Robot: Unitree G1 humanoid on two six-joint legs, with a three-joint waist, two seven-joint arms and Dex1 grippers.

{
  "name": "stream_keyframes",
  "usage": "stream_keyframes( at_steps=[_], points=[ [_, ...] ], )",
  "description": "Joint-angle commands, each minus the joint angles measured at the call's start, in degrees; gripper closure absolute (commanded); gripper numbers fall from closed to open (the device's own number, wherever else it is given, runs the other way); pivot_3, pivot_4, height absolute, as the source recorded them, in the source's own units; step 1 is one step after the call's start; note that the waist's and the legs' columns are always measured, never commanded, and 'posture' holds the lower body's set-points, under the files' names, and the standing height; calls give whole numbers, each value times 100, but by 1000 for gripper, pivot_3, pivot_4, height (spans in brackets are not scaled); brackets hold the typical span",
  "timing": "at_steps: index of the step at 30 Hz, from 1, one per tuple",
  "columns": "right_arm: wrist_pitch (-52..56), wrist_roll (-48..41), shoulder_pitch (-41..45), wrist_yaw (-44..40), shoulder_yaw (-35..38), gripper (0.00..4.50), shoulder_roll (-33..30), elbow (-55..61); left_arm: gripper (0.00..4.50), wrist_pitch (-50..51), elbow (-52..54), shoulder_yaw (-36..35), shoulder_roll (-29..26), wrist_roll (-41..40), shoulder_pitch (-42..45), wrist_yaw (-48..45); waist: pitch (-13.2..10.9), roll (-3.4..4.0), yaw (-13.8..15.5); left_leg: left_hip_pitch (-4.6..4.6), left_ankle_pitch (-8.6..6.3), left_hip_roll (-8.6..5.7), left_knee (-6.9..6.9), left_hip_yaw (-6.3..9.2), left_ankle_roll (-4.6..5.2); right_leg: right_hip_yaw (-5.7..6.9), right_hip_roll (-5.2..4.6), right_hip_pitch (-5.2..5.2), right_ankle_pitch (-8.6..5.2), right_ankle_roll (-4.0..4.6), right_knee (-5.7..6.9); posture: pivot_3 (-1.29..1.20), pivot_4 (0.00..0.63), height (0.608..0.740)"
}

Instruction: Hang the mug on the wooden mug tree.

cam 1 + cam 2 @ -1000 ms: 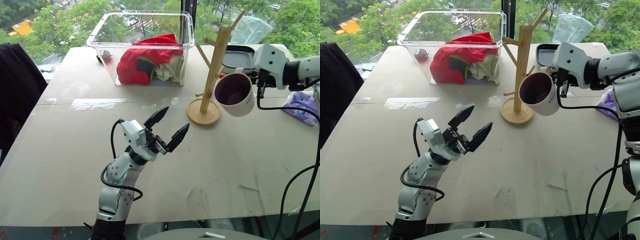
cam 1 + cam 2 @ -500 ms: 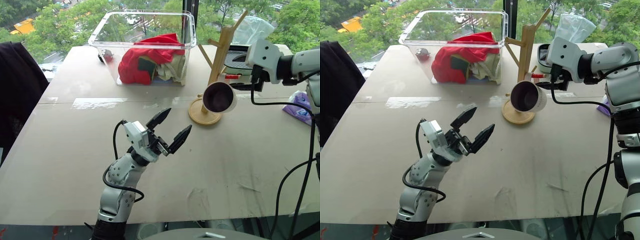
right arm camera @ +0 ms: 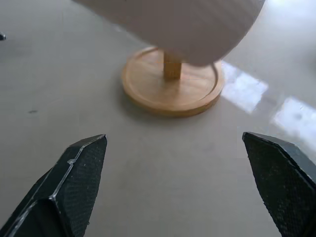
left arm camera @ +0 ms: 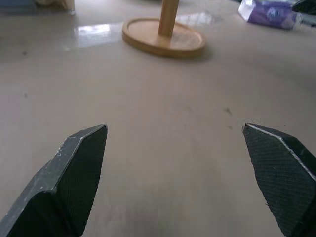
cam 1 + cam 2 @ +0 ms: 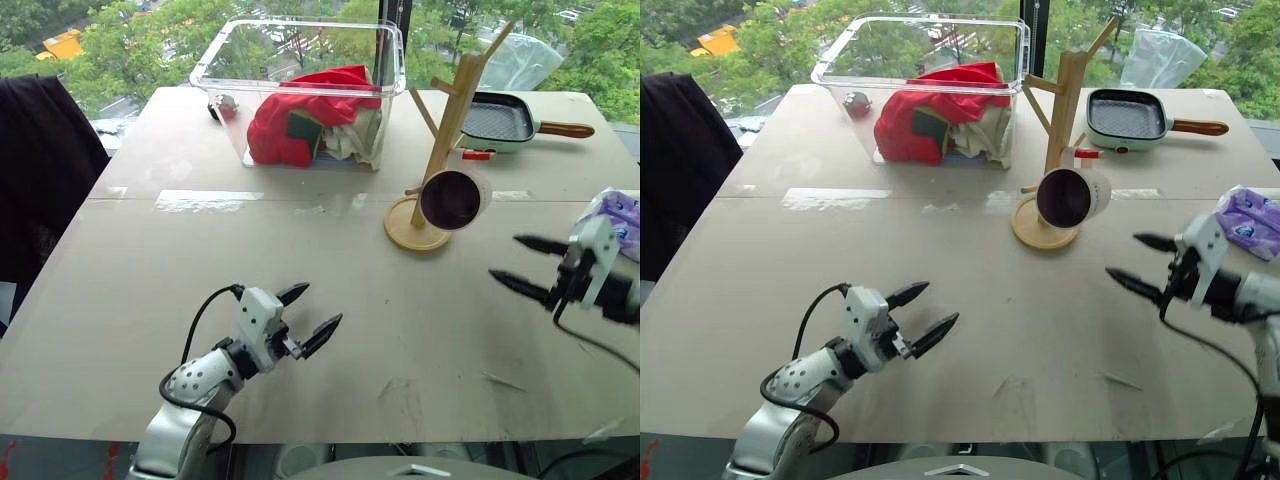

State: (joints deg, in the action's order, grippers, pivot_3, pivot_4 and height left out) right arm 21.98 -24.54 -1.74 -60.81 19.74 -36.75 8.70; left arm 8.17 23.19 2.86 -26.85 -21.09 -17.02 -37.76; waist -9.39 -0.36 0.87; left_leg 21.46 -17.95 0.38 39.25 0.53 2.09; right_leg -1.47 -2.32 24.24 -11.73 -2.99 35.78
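- Mug (image 5: 452,199) is hanging on the wooden mug tree (image 5: 440,150), on a peg about midway up, well above the round base, mouth facing the robot, dark interior showing. It is off the table (image 5: 330,260) and free of both grippers. Judging by that, the hang looks done.
- Right gripper (image 5: 533,267): fingers spread wide, nothing between them, well apart from the tree on the robot's right, low over the table.
- Left gripper (image 5: 306,315): fingers apart, empty, well apart from the tree on the near-left side, low over the table.
- Handling, my read: glazed ceramic, so rigid, fairly heavy for its size, slick, and it chips or breaks if dropped. If it needs regripping, pinch the rim wall or the body side opposite the handle; keep the handle loop free for the peg. The handle itself shows above the mug, looped over the peg.
- The tree looks light and top-heavy; side loads could tip it.
- Counts: one mug, one mug tree, several pegs on it, exact count unclear.
- Beyond the tree: one clear bin (image 5: 300,90) with red cloth (image 5: 305,125), one grill pan (image 5: 505,120). Right of the tree: one purple packet (image 5: 615,215).
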Motion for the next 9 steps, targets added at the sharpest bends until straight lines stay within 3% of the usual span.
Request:
stream_keyframes(
  at_steps=[1,5,9],
  points=[
    [-404,-317,-401,324,377,59,429,75,0,-8,330,-17,-108,47,-136,-70,-3,15,-35,0,0,-2,0,-10,0,-9,-1,2,-4,6,0,0,150,740],
    [-1491,56,-1124,276,309,59,711,-337,0,14,377,-45,-129,94,-250,-30,-3,8,-99,-78,1,3,9,-29,1,-31,10,-58,-19,-14,7,0,150,740],
    [-1930,66,-1428,392,262,59,832,-408,0,36,414,-12,-159,166,-206,-56,-1,9,-126,-81,1,10,9,-26,1,-31,24,-58,-21,-16,11,0,150,740]
  ],
)
